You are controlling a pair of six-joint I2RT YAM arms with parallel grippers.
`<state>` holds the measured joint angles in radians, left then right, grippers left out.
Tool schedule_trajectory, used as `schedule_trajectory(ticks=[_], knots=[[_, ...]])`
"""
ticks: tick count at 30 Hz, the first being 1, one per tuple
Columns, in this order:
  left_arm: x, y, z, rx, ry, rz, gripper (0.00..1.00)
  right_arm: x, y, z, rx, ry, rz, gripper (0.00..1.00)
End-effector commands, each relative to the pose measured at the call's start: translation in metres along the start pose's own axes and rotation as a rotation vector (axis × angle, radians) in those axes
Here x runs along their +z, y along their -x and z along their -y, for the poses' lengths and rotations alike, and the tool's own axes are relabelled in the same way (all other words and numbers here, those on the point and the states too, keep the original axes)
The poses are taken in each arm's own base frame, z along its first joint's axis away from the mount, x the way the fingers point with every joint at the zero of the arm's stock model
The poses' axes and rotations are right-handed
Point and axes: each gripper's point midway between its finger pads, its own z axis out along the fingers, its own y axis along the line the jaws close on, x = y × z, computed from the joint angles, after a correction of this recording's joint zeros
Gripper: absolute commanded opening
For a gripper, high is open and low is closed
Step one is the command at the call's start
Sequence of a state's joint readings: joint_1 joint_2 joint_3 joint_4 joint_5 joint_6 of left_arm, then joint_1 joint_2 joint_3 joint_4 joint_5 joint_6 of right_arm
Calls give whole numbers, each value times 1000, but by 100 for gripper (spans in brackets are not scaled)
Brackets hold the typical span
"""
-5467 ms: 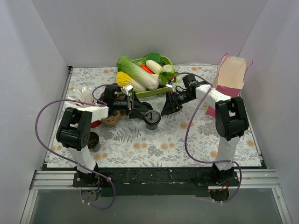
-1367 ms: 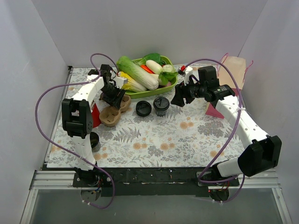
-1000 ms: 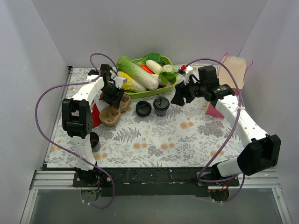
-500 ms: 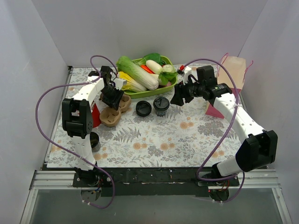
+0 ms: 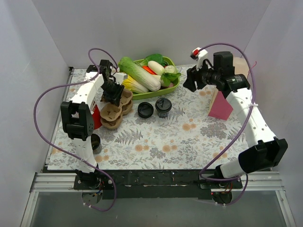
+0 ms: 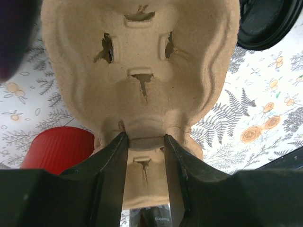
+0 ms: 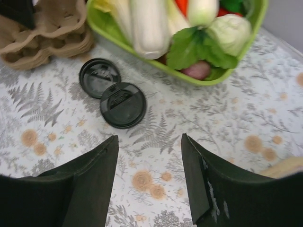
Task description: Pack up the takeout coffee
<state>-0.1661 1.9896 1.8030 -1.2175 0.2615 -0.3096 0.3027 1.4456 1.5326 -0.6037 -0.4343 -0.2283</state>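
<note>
From above. Shows the left gripper (image 5: pixel 113 91) pinched on the carrier (image 5: pixel 110 115), beside the red cup (image 5: pixel 96 118). Places both coffees just right of it on the cloth (image 5: pixel 156 142), the left coffee (image 5: pixel 145 109) nearly touching the right coffee (image 5: pixel 164 106), neither held. Finds the right gripper (image 5: pixel 189 83) hanging near the veg tray (image 5: pixel 158 91), apart from the cups, with the pink bag (image 5: pixel 221 106) beside its forearm. Could topple a coffee by swinging the carrier sideways into it.

From the left wrist. Confirms both fingers (image 6: pixel 113 161) squeezed against a narrow ridge of moulded pulp: rough, fibrous, tan, with ragged slots. Looks soft enough to crush or tear under a hard pinch, or to slip free if carried by that one thin ridge. Cannot tell whether lifted off the cloth.

From the right wrist. Shows the jaws spread wide with nothing between them, above bare floral cloth. Catches two round, glossy black lids (image 7: pixel 123 105), embossed and close together. Risks nudging one cup while closing on the other, given so little gap. Might also pop a lid loose by gripping the smooth plastic too high.
</note>
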Motion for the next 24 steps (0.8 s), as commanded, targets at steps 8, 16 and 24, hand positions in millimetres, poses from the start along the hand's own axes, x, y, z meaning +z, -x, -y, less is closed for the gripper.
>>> schedule_trajectory(ticks=[8, 16, 24], knots=[[-79, 31, 45, 45, -93, 246, 0, -162, 74, 158, 6, -725, 168, 58], [-105, 48, 67, 65, -164, 351, 0, -206, 22, 200, 99, -936, 39, 68], [-118, 47, 74, 74, -166, 388, 0, -199, -62, 223, 281, -918, -154, 75]])
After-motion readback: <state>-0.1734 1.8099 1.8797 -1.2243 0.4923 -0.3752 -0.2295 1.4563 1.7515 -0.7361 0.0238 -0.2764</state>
